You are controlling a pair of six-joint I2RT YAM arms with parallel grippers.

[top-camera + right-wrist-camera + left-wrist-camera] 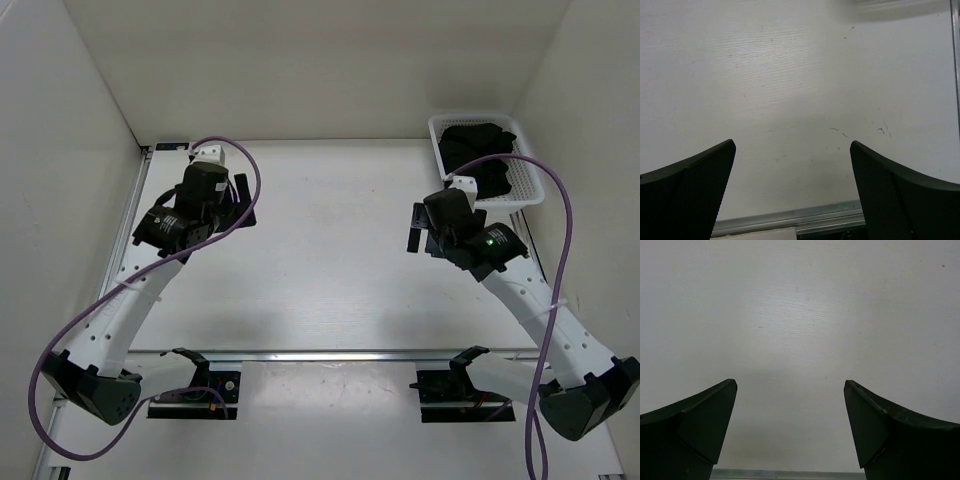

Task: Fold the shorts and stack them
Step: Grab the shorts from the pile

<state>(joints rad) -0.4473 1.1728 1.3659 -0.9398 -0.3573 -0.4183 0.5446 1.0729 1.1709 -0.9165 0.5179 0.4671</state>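
White table (330, 280), white walls (320, 60), shorts (478, 145) in corner basket (520, 197), L gripper (790, 386) & R gripper (792, 145) spread wide

A robot test lab: a white table (330, 260), plain white walls (300, 60) around it, robot arms (125, 308) bolted at six o'clock.

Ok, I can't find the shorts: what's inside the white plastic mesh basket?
Crumpled black fabric shorts fill the white mesh basket; how many pairs, and anything beneath, is hidden.
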